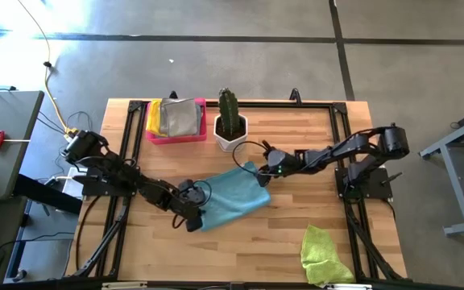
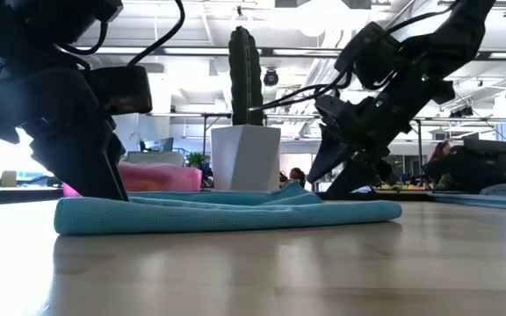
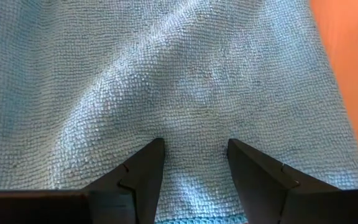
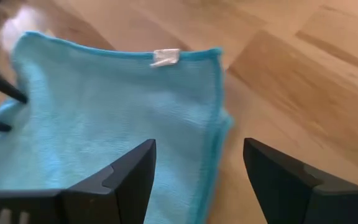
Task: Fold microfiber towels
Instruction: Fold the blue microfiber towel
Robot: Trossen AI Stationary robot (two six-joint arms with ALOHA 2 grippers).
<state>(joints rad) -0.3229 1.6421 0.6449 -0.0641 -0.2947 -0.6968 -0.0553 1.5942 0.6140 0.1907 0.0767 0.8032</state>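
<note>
A light blue towel point(image 1: 232, 197) lies folded on the table's middle, with a white tag point(image 4: 165, 57) at one edge. It also shows in the low view point(image 2: 227, 211). My left gripper point(image 1: 192, 217) is open and points down at the towel's near-left end point(image 3: 191, 180). My right gripper point(image 1: 266, 169) is open over the towel's far-right edge point(image 4: 219, 134), with one finger over the cloth and one over bare wood. A lime green towel point(image 1: 325, 254) lies crumpled near the table's near right corner. A yellow towel point(image 1: 155, 117) and a grey towel point(image 1: 182, 118) lie in the pink tray point(image 1: 176, 138). My left gripper's open fingertips point(image 3: 148, 163) come down from above on the blue towel's top face, close to its hem point(image 3: 191, 219). I cannot tell whether they touch the cloth. The towel lies flat on the table.
A cactus in a white pot point(image 1: 230, 127) stands at the far middle, close to my right gripper and beside the pink tray. A black frame point(image 1: 341, 121) runs round the table. Bare wood lies near the front edge, between the blue and green towels.
</note>
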